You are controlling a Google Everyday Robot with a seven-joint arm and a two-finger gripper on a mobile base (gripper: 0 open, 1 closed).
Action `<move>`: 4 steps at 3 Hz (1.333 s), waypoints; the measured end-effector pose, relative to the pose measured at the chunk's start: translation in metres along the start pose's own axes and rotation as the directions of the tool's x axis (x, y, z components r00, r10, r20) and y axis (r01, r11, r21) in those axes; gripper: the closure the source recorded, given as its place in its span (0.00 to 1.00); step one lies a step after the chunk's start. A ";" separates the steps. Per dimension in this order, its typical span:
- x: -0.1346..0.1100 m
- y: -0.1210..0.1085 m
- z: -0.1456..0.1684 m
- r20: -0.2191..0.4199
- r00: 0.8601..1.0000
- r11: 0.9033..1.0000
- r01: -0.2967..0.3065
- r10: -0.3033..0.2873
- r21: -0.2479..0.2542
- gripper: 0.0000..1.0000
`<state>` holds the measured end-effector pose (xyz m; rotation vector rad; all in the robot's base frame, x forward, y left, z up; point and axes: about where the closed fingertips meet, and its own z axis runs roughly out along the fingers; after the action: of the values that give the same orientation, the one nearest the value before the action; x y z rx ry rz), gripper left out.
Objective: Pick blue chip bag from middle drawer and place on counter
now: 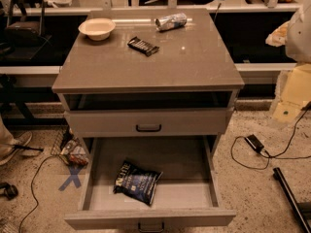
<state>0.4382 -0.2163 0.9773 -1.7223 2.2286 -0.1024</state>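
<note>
One blue chip bag (137,181), dark foil with white lettering, lies flat on the floor of the open drawer (194,169), left of centre in the lower middle of the frame, tilted so its top points toward the upper left; it touches none of the drawer walls. One counter (146,67), a grey-brown slab, fills the upper middle of the frame and overhangs the cabinet sides. Three items sit on it: a pale bowl (97,28) upright near the upper-left corner; a flat black wrapper (143,45) lying at an angle to the right of the bowl, apart from it; a silvery-blue can (171,21) on its side near the far edge, above and to the right of the wrapper. One closed drawer (148,122) with a dark handle sits between the counter and the open drawer, with a dark open slot above it. One gripper (294,89), seen as a pale shape at the right edge of the frame, stands well apart from the bag and off the cabinet's right side; whether it is released or clenched cannot be told. Floor items: a blue tape cross (73,177) left of the open drawer, a black power adapter (254,142) with cable at the right, and a shoe (14,144) at the left edge.
</note>
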 end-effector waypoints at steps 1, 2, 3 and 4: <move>0.000 0.000 0.000 0.000 1.000 1.000 0.000 0.000 0.000 0.00; -0.001 -0.001 0.005 0.013 1.000 1.000 -0.004 0.004 -0.002 0.00; -0.002 0.002 0.049 0.086 0.996 0.998 -0.016 0.020 -0.056 0.00; -0.009 0.014 0.135 0.210 0.974 0.985 -0.052 0.086 -0.164 0.00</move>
<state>0.4666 -0.1854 0.8481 -1.6420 2.1805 0.2726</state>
